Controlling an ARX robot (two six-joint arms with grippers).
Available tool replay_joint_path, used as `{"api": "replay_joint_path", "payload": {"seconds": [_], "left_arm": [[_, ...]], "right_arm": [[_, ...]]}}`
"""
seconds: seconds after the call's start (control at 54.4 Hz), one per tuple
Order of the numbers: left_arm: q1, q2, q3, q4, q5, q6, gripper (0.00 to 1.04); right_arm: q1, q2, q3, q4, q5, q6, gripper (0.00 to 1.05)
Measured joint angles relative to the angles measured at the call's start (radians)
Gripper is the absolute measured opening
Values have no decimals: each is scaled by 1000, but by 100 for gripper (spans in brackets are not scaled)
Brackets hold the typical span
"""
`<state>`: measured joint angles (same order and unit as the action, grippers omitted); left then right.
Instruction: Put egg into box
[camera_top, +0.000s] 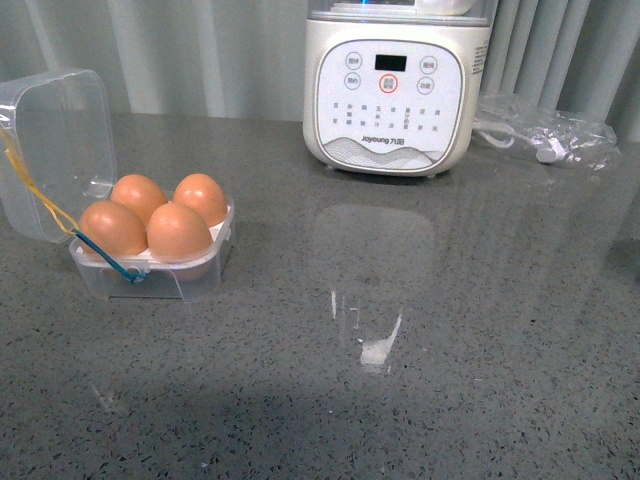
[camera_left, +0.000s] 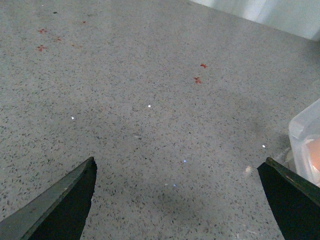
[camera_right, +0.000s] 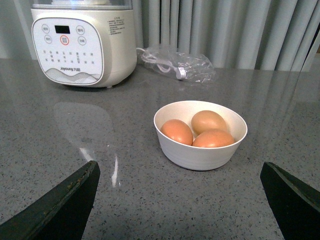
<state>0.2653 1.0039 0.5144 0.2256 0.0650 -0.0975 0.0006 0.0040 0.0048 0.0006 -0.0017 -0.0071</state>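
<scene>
The clear plastic box (camera_top: 150, 265) stands at the left of the grey counter with its lid (camera_top: 55, 150) swung open and back. Several orange-brown eggs fill its cells, such as the front egg (camera_top: 179, 232). In the right wrist view a white bowl (camera_right: 200, 155) holds three more eggs, one being the egg (camera_right: 176, 131) on its near side. My right gripper (camera_right: 180, 163) is open, low over the counter a short way in front of the bowl. Over bare counter my left gripper (camera_left: 180, 160) is also open, and a corner of the box (camera_left: 306, 137) shows beside one finger. Neither arm shows in the front view.
A white kitchen appliance (camera_top: 395, 85) stands at the back of the counter. Beside it lies a cable in a clear plastic bag (camera_top: 545, 130). Pale curtains hang behind. Small red marks (camera_left: 198, 80) dot the counter in the left wrist view.
</scene>
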Motion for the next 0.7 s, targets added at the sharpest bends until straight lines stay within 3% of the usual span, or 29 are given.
{"api": "replay_joint_path", "payload": {"seconds": [0.349,0.699], "left_arm": [[12,231,153,58,36,22,98],[-63,330,215,97,32,21,98]], "right_arm": [[0,0,0,0,0,0,98],[0,0,0,0,0,0,98]]}}
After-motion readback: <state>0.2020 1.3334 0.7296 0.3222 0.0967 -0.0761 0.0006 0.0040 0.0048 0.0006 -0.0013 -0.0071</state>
